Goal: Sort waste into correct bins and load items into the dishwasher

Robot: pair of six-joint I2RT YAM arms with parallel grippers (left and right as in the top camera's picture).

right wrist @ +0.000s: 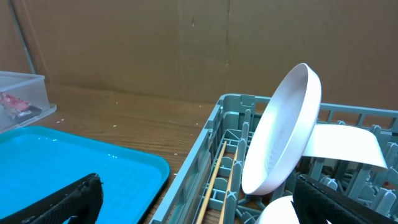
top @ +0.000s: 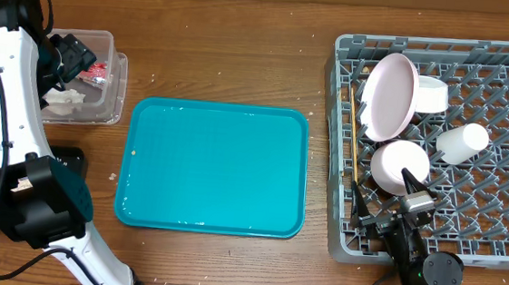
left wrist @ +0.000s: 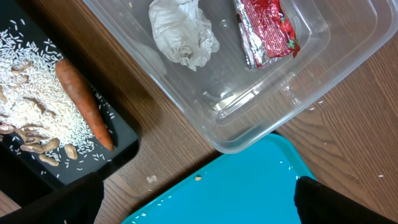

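Observation:
My left gripper [left wrist: 199, 208] is open and empty, beside the corner of the teal tray next to the bins; overhead it [top: 68, 55] sits over the clear tub [top: 113, 95]. The clear tub [left wrist: 249, 118] holds the crumpled tissue [left wrist: 183, 31] and red wrapper [left wrist: 267, 28]. The black tray [left wrist: 121, 146] holds the carrot [left wrist: 84, 102], rice and food scraps [left wrist: 37, 146]. My right gripper [right wrist: 205, 208] is open and empty over the grey dish rack [top: 339, 227]. In the rack are the plate [top: 390, 97], two bowls [top: 429, 93] [top: 400, 163], the cup [top: 462, 141] and the chopsticks [top: 352, 123].
The large teal tray [top: 216, 167] lies in the middle with a few crumbs on it. The right wrist view shows the plate [right wrist: 283, 130] leaning upright, the chopsticks [right wrist: 217, 180] along the rack's left wall, and the teal tray [right wrist: 74, 162]. My left arm covers most of the black tray overhead.

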